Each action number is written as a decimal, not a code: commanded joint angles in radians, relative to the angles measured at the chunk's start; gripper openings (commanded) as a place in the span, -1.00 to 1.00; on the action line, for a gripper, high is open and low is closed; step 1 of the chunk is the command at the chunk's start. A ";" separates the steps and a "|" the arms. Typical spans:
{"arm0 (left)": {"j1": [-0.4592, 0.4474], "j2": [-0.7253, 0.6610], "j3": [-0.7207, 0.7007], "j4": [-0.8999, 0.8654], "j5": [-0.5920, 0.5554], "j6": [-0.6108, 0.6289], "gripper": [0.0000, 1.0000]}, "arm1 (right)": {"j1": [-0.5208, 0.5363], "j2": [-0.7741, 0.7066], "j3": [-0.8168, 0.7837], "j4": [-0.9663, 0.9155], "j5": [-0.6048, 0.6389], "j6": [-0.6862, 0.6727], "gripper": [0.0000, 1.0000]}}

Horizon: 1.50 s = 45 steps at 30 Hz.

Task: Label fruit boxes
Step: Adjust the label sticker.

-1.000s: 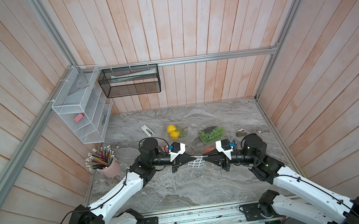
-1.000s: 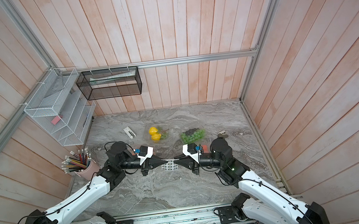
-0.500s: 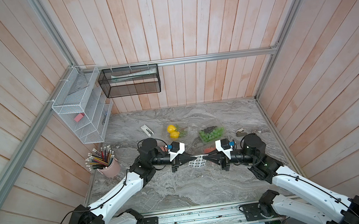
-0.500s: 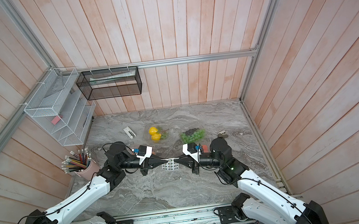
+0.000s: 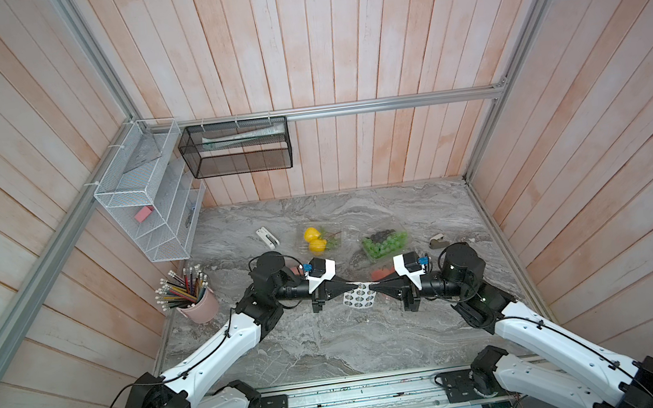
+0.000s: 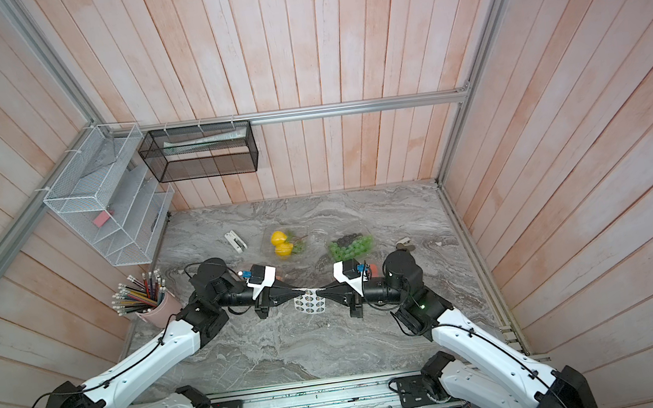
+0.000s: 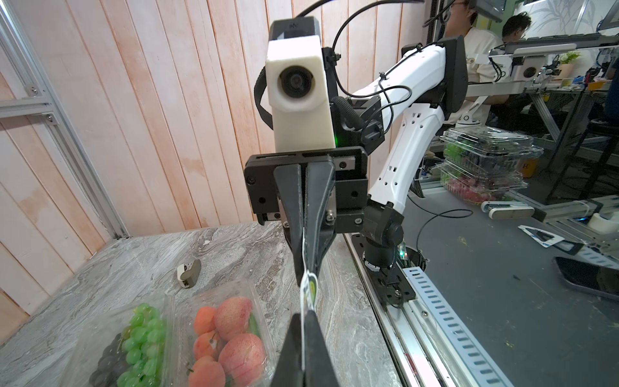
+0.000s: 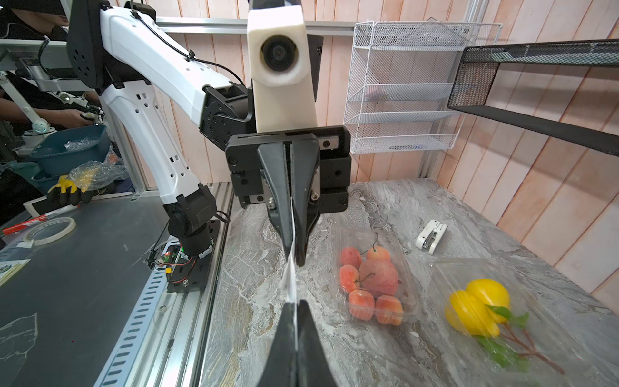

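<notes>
Right gripper (image 5: pixel 371 288) has closed in and clamped the sticker sheet (image 5: pixel 359 296), left gripper (image 5: pixel 346 286) still pinching its other end, sheet stretched between them above the table (image 5: pixel 331 338), grape box (image 5: pixel 384 243) and yellow-fruit box (image 5: pixel 322 237) unmoved just behind.

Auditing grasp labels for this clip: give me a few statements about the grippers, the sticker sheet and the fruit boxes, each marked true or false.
1. The left gripper and right gripper are both shut on the sticker sheet. True.
2. The grape box is lifted off the table. False: it rests on the table.
3. The pink cup holds pencils. True.
4. The yellow fruit box lies nearer the robot's base than the sticker sheet. False: it lies farther back, beyond the sheet.
</notes>
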 commanded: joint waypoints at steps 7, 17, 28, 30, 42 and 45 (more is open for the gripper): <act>-0.022 0.024 -0.001 0.022 0.030 -0.008 -1.00 | -0.003 0.022 -0.008 0.041 0.015 0.006 -1.00; -0.029 0.017 -0.014 0.055 0.012 -0.025 -1.00 | -0.003 0.020 -0.014 0.054 0.029 0.006 -1.00; -0.029 -0.024 -0.027 -0.008 -0.085 0.029 -0.47 | -0.033 -0.051 -0.034 0.011 0.039 -0.018 -1.00; -0.029 -0.030 -0.028 -0.016 -0.087 0.034 -0.49 | -0.035 -0.054 -0.032 -0.004 0.036 -0.024 -1.00; -0.028 0.001 -0.003 -0.019 -0.047 0.022 -1.00 | -0.036 -0.027 -0.010 -0.019 -0.008 -0.034 -1.00; -0.029 0.006 -0.003 -0.023 -0.039 0.025 -1.00 | -0.037 -0.020 -0.013 -0.006 -0.019 -0.026 -1.00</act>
